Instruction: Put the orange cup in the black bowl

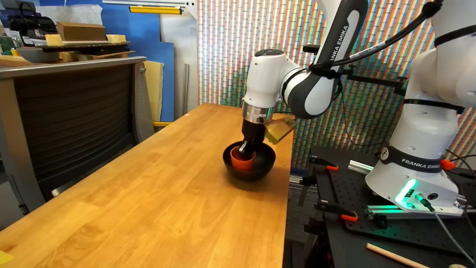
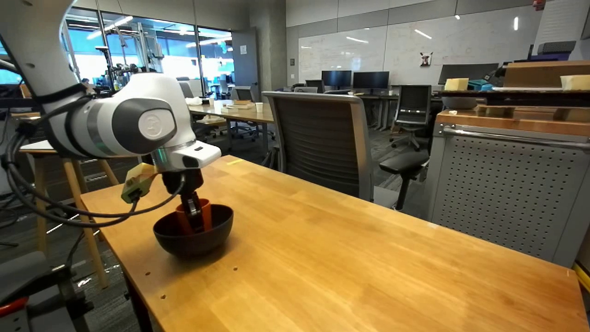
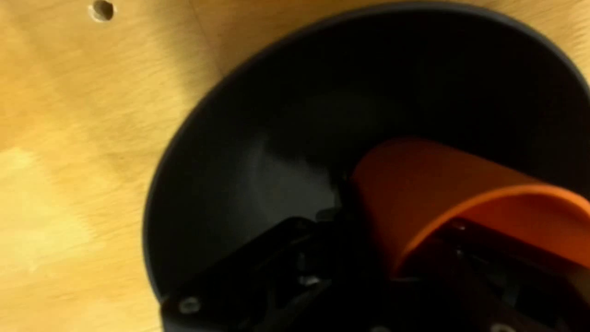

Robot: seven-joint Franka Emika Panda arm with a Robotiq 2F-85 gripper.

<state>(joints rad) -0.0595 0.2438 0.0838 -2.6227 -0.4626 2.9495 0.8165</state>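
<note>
The cup, its wall apparently pinched by the claw, is inside the bowl, so placing looks nearly done; next calls for easing loose and lifting straight out.

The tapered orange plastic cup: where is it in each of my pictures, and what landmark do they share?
In an exterior view: the tapered orange plastic cup is just below centre.
In an exterior view: the cup is left of centre, lower half.
Wrist view: the cup is in the right half, cut off by the right edge.
Shared landmark: the round black bowl, with the cup inside it in all three.
</note>
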